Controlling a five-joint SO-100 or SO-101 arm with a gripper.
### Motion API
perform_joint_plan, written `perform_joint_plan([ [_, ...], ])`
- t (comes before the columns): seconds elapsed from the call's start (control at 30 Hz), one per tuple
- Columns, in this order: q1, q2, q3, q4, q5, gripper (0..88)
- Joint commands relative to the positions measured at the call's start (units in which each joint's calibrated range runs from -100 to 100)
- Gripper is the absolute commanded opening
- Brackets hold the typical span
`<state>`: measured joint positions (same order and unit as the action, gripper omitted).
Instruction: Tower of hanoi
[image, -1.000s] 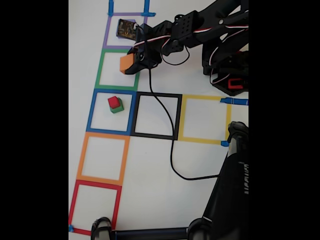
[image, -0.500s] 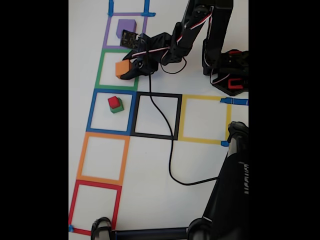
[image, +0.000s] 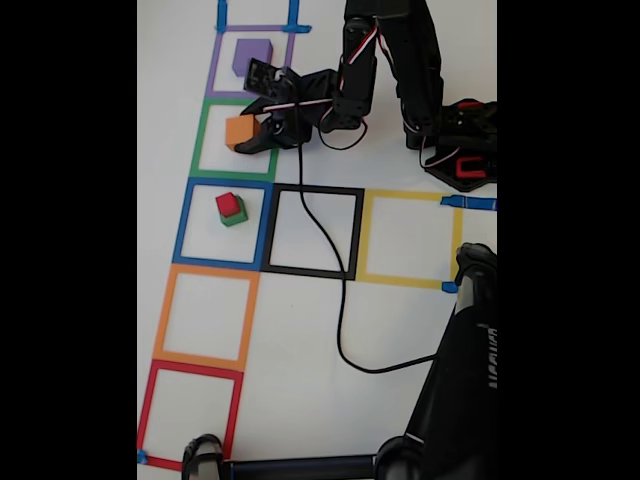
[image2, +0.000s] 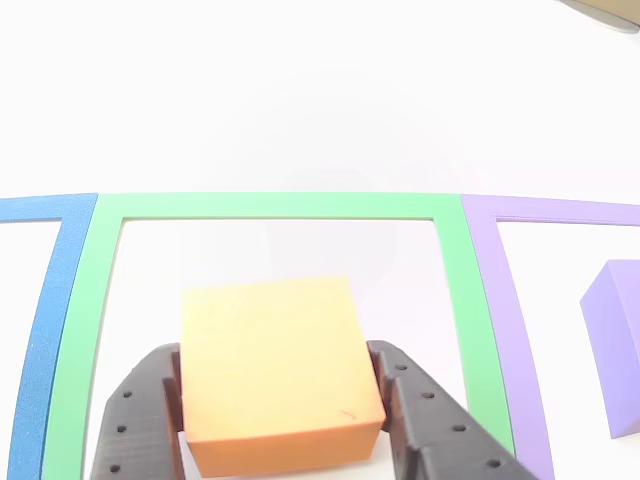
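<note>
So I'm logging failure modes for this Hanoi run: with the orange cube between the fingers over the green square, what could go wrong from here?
The gripper holds the orange cube near its lower sides, so it may tilt or drag on release. It sits near the middle of the green tape square, but a nudge could still push it onto the tape. The purple cube lies close to the arm and could get bumped on retreat.

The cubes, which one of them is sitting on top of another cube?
The red cube, the smallest. It rests on the green cube inside the blue square; the orange cube and purple cube carry nothing.
</note>
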<state>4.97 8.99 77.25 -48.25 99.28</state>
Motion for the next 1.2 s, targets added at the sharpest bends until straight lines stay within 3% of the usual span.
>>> perform_joint_plan([
  [0.0, 1.6, 0.0, -2.0, -1.9, 0.7, 12.1],
  [0.4, 2.1, 0.1, -1.7, -1.8, 0.7, 28.6],
  [0.7, 2.5, -8.0, -1.2, 1.8, 0.7, 28.6],
  [0.9, 3.9, -26.4, -2.8, 23.7, 0.7, 21.6],
  [1.17, 2.1, -52.2, -12.4, 67.4, 0.7, 2.3],
])
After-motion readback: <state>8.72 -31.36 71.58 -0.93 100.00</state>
